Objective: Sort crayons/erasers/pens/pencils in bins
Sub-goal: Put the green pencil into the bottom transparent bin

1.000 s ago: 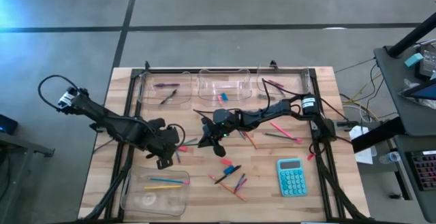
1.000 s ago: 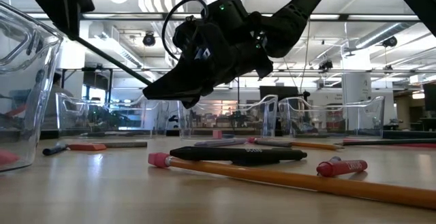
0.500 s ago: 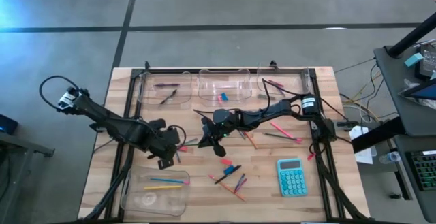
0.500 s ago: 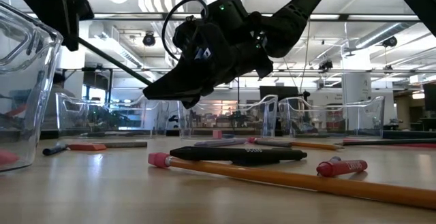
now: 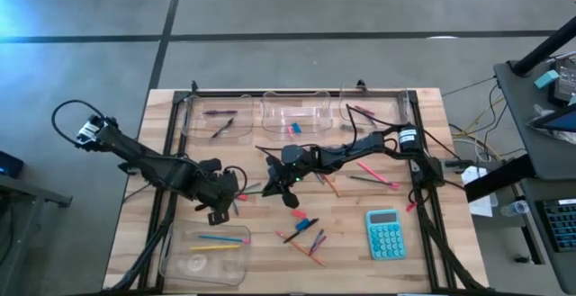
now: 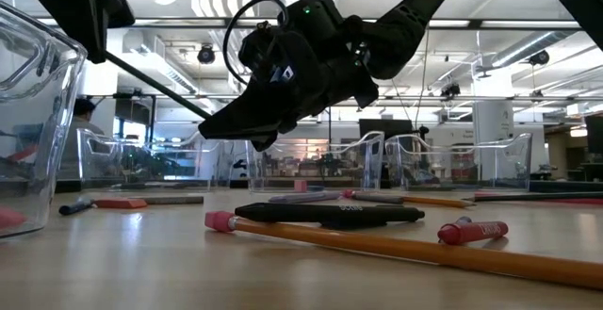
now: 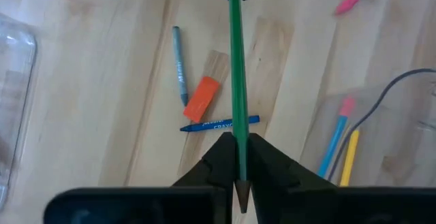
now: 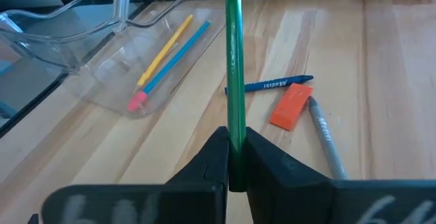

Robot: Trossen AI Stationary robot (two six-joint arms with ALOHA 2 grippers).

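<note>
A long green pencil (image 7: 236, 60) hangs above the table between my two grippers. My left gripper (image 5: 229, 193), left of the table's middle, is shut on one end. My right gripper (image 5: 269, 178), at the middle, is shut on the other end. Under the pencil a blue crayon (image 7: 219, 124), an orange eraser (image 7: 201, 99) and a grey crayon (image 7: 179, 64) lie flat on the wood. The near-left bin (image 5: 205, 253) holds yellow and blue pencils (image 8: 167, 54). Three more bins (image 5: 297, 112) stand along the far edge. My left gripper pinches the green pencil near one end (image 7: 238, 132) between its two fingers, coming steeply from above. A short tip sticks out behind the fingers. That end is lifted clear of the table. My right gripper pinches the pencil's other end (image 8: 234, 125) between its two fingers, reaching nearly level from the table's right. The pencil runs on straight out past the fingertips toward my left gripper, clear of the table.
A teal calculator (image 5: 385, 234) lies near the front right. Loose pens, pencils and crayons (image 5: 306, 233) lie scattered in front of the middle, more at the right (image 5: 373, 174). In the low view a black pen (image 6: 330, 214) and an orange pencil (image 6: 405, 246) lie close by.
My left gripper has shut on the free end of the green pencil, which my right gripper has kept holding. Both arms have stayed where they were, and the pencil has not moved.
</note>
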